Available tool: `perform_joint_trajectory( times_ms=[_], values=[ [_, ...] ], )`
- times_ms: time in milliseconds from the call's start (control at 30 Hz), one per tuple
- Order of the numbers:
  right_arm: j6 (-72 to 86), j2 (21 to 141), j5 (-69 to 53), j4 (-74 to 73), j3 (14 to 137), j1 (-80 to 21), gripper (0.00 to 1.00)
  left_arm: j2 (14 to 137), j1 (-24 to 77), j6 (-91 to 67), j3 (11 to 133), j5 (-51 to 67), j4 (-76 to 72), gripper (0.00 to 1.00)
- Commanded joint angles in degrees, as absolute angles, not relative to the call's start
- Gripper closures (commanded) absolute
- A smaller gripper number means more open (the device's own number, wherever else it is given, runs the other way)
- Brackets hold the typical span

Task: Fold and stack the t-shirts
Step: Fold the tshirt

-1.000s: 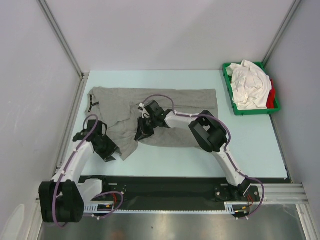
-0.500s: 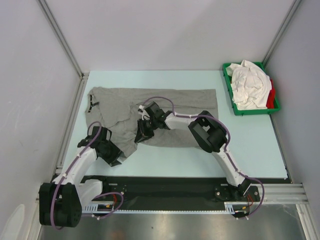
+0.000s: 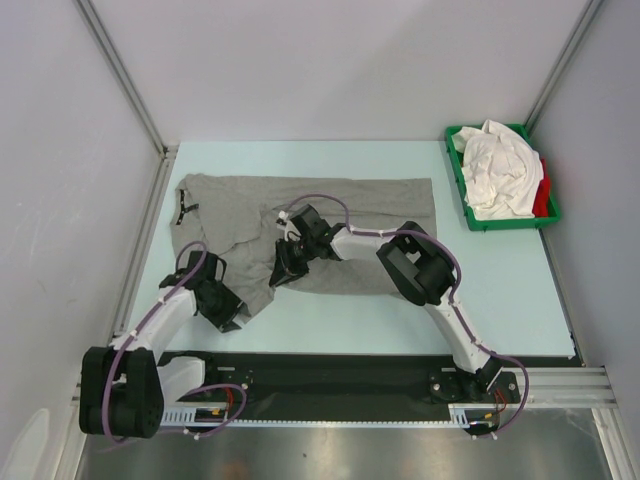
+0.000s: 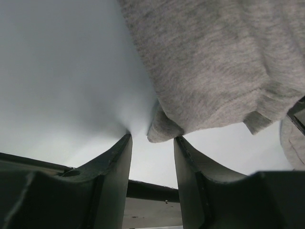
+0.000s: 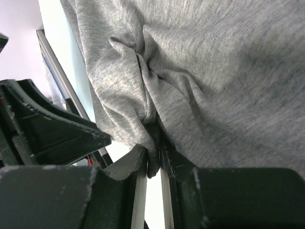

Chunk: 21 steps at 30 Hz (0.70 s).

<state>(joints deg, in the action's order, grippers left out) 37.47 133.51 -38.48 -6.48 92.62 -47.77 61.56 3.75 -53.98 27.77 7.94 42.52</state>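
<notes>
A heather grey t-shirt (image 3: 370, 205) lies spread across the middle of the table, rumpled on its left half. My right gripper (image 3: 281, 273) is shut on a bunched fold of this shirt (image 5: 228, 62) near its lower edge; the pinched cloth shows between the fingers (image 5: 153, 160). Just off the shirt's lower left corner, my left gripper (image 3: 236, 321) is open. In the left wrist view, a rolled corner of the grey cloth (image 4: 164, 130) sits just beyond the fingertips (image 4: 123, 148), apart from both. White t-shirts (image 3: 498, 168) and a red one (image 3: 543, 196) are heaped at the back right.
A green tray (image 3: 500, 224) at the back right corner holds the white and red shirts. Grey walls and metal posts enclose the table on three sides. A black rail with both arm bases runs along the near edge (image 3: 340, 375).
My left arm has drawn back toward the near edge and a little right, bringing its open gripper to the shirt's lower left corner. The right gripper holds its fold in place.
</notes>
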Motion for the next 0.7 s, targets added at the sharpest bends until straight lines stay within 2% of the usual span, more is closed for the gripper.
perform_joint_trajectory(
  times_ms=[0, 267, 400, 433, 567, 600, 667],
  values=[
    [36.6, 131.0, -37.6, -7.1, 91.1, -47.8, 0.79, 63.3, 4.1, -54.7, 27.7, 5.9, 41.0, 0.54],
    [36.7, 130.6, -37.4, -7.0, 91.1, -48.3, 0.78, 68.9, 4.1, -53.9, 27.2, 5.2, 38.8, 0.6],
    [36.1, 130.2, -37.4, -7.8, 91.2, -49.0, 0.76, 70.4, 4.1, -52.4, 27.3, 3.5, 38.2, 0.73],
    [36.0, 130.2, -37.4, -8.1, 91.2, -49.0, 0.75, 70.7, 4.2, -52.1, 27.5, 3.3, 38.1, 0.76],
    [34.8, 129.1, -37.8, -10.4, 91.5, -49.6, 0.62, 70.7, 4.2, -49.9, 28.8, 3.3, 38.9, 1.0],
    [34.0, 128.7, -37.7, -11.2, 91.5, -49.7, 0.57, 70.1, 4.2, -49.5, 29.9, 2.9, 39.7, 1.0],
    [33.0, 127.4, -37.6, -14.5, 91.3, -49.7, 0.51, 67.6, 4.1, -47.1, 31.5, 1.0, 42.1, 1.0]
  ],
)
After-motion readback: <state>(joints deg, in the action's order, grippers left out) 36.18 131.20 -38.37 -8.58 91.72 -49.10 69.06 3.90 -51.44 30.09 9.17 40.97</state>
